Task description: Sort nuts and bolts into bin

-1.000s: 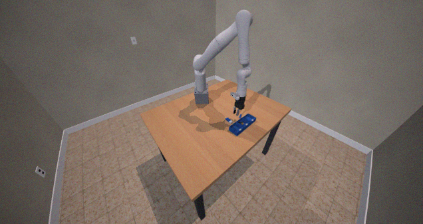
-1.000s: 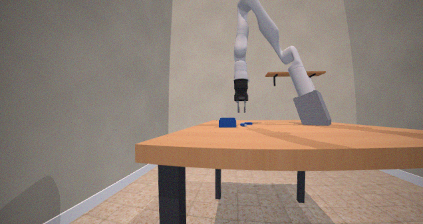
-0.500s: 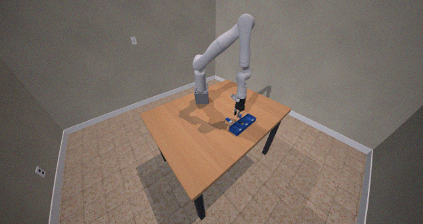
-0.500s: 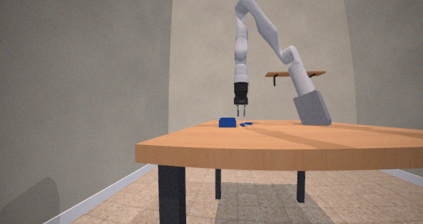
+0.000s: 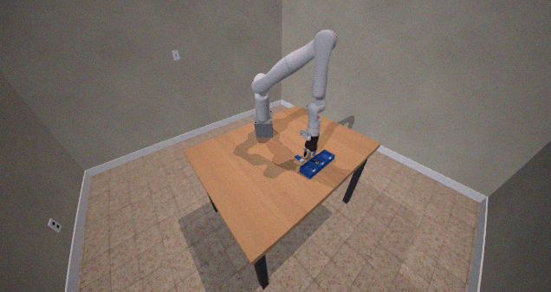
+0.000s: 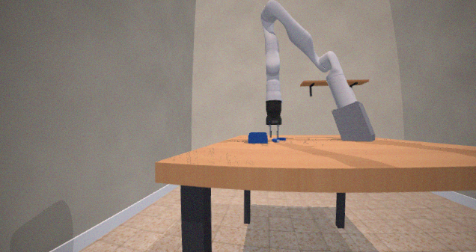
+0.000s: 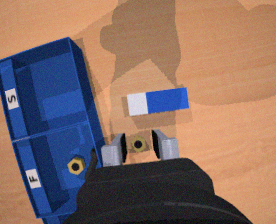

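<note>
A brass hex nut (image 7: pixel 132 145) lies flat on the table, between the fingertips' outlines in the wrist view. My gripper (image 7: pixel 139 141) (image 6: pixel 274 135) (image 5: pixel 309 155) is partly open and points down over this nut, its fingertips low above the table. The fingers do not touch the nut. Bin F (image 7: pixel 42 201) is blue and stands left of the gripper in the wrist view. A second brass nut (image 7: pixel 82 166) lies inside it. The gripper body hides part of bin F.
Bin S (image 7: pixel 50 67) adjoins bin F, and a third section at the other end is mostly hidden by the gripper in the wrist view. A blue block with a white end (image 7: pixel 168 100) (image 5: pixel 298 158) lies on the table close beyond the fingertips.
</note>
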You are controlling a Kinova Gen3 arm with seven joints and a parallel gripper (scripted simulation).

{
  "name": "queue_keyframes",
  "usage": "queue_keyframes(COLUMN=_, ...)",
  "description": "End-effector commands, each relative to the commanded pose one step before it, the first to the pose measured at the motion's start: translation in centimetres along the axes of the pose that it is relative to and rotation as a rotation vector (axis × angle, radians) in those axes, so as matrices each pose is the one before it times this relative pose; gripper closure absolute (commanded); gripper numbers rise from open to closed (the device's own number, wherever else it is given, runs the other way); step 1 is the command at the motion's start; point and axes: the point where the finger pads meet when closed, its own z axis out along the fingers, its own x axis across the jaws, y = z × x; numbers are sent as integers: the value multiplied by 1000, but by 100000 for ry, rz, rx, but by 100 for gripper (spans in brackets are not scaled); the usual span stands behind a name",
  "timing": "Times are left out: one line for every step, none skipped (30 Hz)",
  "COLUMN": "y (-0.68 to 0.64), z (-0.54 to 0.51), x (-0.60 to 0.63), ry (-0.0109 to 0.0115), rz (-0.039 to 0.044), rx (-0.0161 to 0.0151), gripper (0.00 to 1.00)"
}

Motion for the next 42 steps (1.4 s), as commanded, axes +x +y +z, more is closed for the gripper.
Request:
queue_keyframes(y=-135, z=115, x=-20, ry=169, rz=373, rx=229, gripper=36)
queue_keyframes(y=50, z=2, x=-17, ry=-1, rz=0, rx=-1, gripper=36)
queue_keyframes(y=54, z=2, x=-17, ry=0, rz=0, rx=-1, gripper=36)
queue_keyframes(y=0, z=0, x=0, ry=0, rz=0, rx=0, gripper=36)
queue_keyframes(y=0, z=0, x=0, ry=0, rz=0, rx=0, gripper=36)
queue_keyframes(y=55, z=1, x=-16, ry=1, rz=0, rx=0, gripper=36)
queue_keyframes(y=52, z=1, x=-13, ry=0, rz=0, rx=-1, gripper=36)
queue_keyframes(y=51, z=1, x=-13, ry=0, rz=0, rx=-1, gripper=36)
queue_keyframes(y=49, z=0, x=-13, ry=0, rz=0, rx=-1, gripper=36)
queue_keyframes(y=46, z=0, x=-12, ry=0, rz=0, rx=0, gripper=36)
queue_keyframes(y=43, z=0, x=-11, ry=0, rz=0, rx=0, gripper=36)
queue_keyframes(y=39, z=0, x=-9, ry=0, rz=0, rx=0, gripper=36)
queue_keyframes(y=35, z=0, x=-8, ry=0, rz=0, rx=0, gripper=36)
queue_keyframes(y=31, z=0, x=-7, ry=0, rz=0, rx=0, gripper=36)
queue_keyframes(y=27, z=0, x=-6, ry=0, rz=0, rx=0, gripper=36)
queue_keyframes(y=24, z=0, x=-5, ry=0, rz=0, rx=0, gripper=36)
queue_keyframes(y=20, z=0, x=-4, ry=0, rz=0, rx=0, gripper=36)
queue_keyframes(y=20, z=127, x=-5, ry=2, rz=1, rx=2, gripper=36)
queue_keyframes(y=15, z=128, x=-2, ry=2, rz=1, rx=1, gripper=36)
queue_keyframes(y=5, z=142, x=2, ry=-3, rz=-1, rx=0, gripper=36)
queue_keyframes(y=0, z=0, x=0, ry=0, rz=0, rx=0, gripper=36)
queue_keyframes(y=0, z=0, x=0, ry=0, rz=0, rx=0, gripper=36)
queue_keyframes(y=-10, z=133, x=5, ry=0, rz=0, rx=0, gripper=36)
queue_keyframes(y=-10, z=133, x=5, ry=0, rz=0, rx=0, gripper=36)
queue_keyframes(y=-12, z=133, x=6, ry=0, rz=0, rx=0, gripper=36)
queue_keyframes(y=-15, z=133, x=8, ry=0, rz=0, rx=0, gripper=36)
queue_keyframes(y=-18, z=133, x=8, ry=0, rz=0, rx=0, gripper=36)
queue_keyframes(y=-20, z=133, x=9, ry=0, rz=0, rx=0, gripper=36)
queue_keyframes(y=-22, z=0, x=9, ry=0, rz=0, rx=0, gripper=36)
queue_keyframes(y=-21, z=0, x=7, ry=0, rz=0, rx=0, gripper=36)
queue_keyframes(y=-17, z=0, x=4, ry=0, rz=0, rx=0, gripper=36)
queue_keyframes(y=-7, z=-6, x=1, ry=1, rz=0, rx=2, gripper=36)
queue_keyframes(y=-6, z=2, x=-2, ry=-1, rz=0, rx=0, gripper=36)
queue_keyframes(y=0, z=1, x=-4, ry=0, rz=0, rx=0, gripper=36)
queue_keyframes(y=4, z=1, x=-6, ry=0, rz=0, rx=0, gripper=36)
queue_keyframes(y=8, z=1, x=-7, ry=0, rz=0, rx=-1, gripper=36)
queue_keyframes(y=10, z=1, x=-7, ry=0, rz=0, rx=0, gripper=36)
queue_keyframes(y=0, z=0, x=0, ry=0, rz=0, rx=0, gripper=36)
queue_keyframes(y=0, z=0, x=0, ry=0, rz=0, rx=0, gripper=36)
queue_keyframes(y=13, z=1, x=-7, ry=0, rz=0, rx=0, gripper=36)
queue_keyframes(y=13, z=0, x=-6, ry=0, rz=0, rx=0, gripper=36)
queue_keyframes(y=14, z=0, x=-6, ry=0, rz=0, rx=0, gripper=36)
